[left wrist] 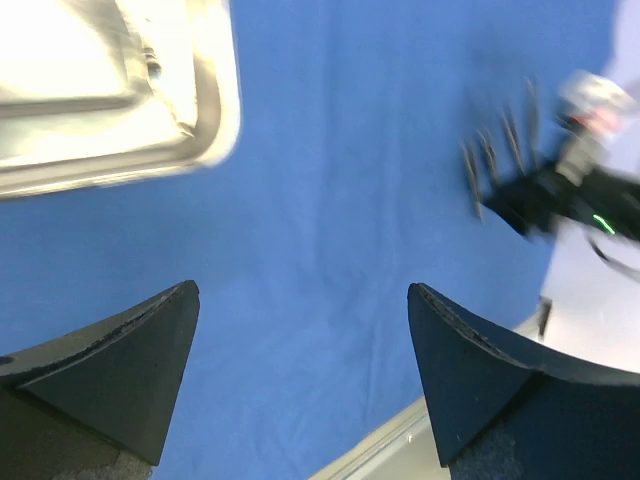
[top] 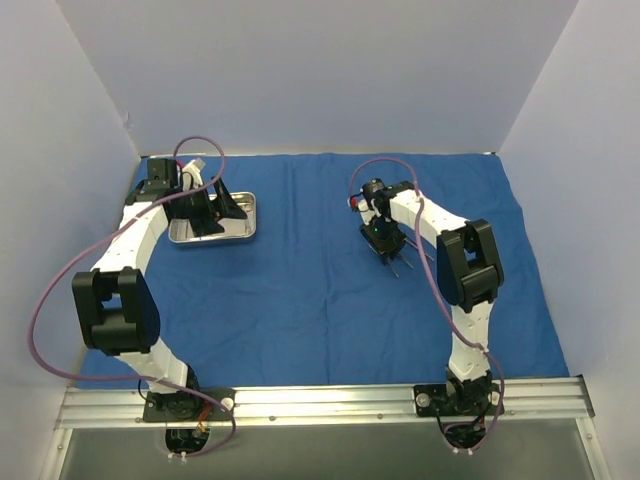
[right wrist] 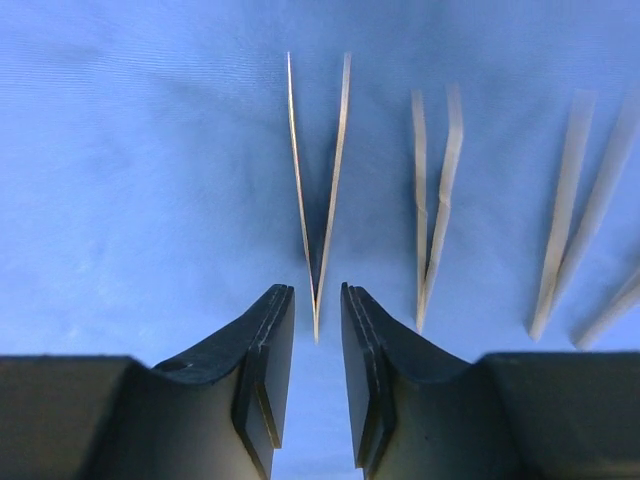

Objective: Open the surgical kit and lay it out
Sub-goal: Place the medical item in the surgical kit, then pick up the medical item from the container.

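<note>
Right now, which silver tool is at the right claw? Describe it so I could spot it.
On the blue cloth, find the row of silver tweezers by the right gripper. It is the leftmost pair in the right wrist view, the thinnest, its joined end between the gripper's jaws.

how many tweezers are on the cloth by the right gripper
4 tweezers in a row on the blue cloth: one at the right gripper, then a second, a third, and a fourth cut off by the frame edge. More may be hidden.
</note>
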You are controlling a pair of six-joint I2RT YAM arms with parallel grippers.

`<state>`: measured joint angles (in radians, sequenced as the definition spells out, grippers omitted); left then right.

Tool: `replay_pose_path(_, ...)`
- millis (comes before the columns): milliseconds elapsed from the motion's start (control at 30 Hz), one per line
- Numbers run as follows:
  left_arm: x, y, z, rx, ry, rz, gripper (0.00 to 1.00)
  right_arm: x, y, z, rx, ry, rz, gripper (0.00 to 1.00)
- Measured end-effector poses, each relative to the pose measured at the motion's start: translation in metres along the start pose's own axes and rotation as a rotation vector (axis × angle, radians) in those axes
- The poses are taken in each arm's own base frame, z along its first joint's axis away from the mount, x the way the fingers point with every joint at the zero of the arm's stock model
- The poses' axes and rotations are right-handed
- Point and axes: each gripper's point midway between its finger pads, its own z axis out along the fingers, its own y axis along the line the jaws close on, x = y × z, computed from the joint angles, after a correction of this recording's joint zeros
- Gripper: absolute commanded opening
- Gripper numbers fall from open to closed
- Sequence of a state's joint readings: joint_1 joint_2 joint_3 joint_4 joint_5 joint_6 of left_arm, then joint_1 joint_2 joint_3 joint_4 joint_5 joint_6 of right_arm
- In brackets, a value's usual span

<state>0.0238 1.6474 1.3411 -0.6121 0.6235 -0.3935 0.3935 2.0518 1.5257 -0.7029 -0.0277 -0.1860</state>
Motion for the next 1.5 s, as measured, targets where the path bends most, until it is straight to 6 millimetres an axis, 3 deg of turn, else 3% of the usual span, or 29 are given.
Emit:
replay_pose_path(133,-0.025,0.027,0.003,-0.146,-0.016,-0.062,0.96,-0.021,-0.005,-0.039,0.015,-0.114,0.013,0.30)
replay_pose_path(267,-0.037,0.058,0.007,-0.321,-0.033,-0.134,1.00,-0.039,-0.011,-0.092,0.036,-0.270,0.032,0.30)
replay_pose_path(400,-0.049,0.075,0.009,-0.421,-0.063,-0.177,0.80,-0.039,-0.011,-0.117,0.037,-0.340,0.042,0.30)
replay_pose_path(500,-0.069,0.084,0.015,-0.469,-0.088,-0.156,0.68,-0.029,-0.007,-0.112,0.022,-0.322,0.046,0.30)
replay_pose_path(700,-0.104,0.113,0.030,-0.597,-0.093,-0.068,0.64,-0.007,0.003,-0.089,-0.030,-0.251,0.062,0.29)
replay_pose_path(1000,-0.098,0.159,0.044,-0.764,-0.037,-0.076,0.67,-0.003,0.001,-0.091,-0.055,-0.262,0.087,0.28)
replay_pose_path(1233,-0.096,0.174,0.046,-0.828,-0.019,-0.083,0.67,-0.003,-0.003,-0.098,-0.055,-0.284,0.103,0.27)
replay_pose_path(1500,-0.092,0.186,0.056,-0.844,0.000,-0.092,0.61,0.005,0.000,-0.091,-0.064,-0.261,0.110,0.26)
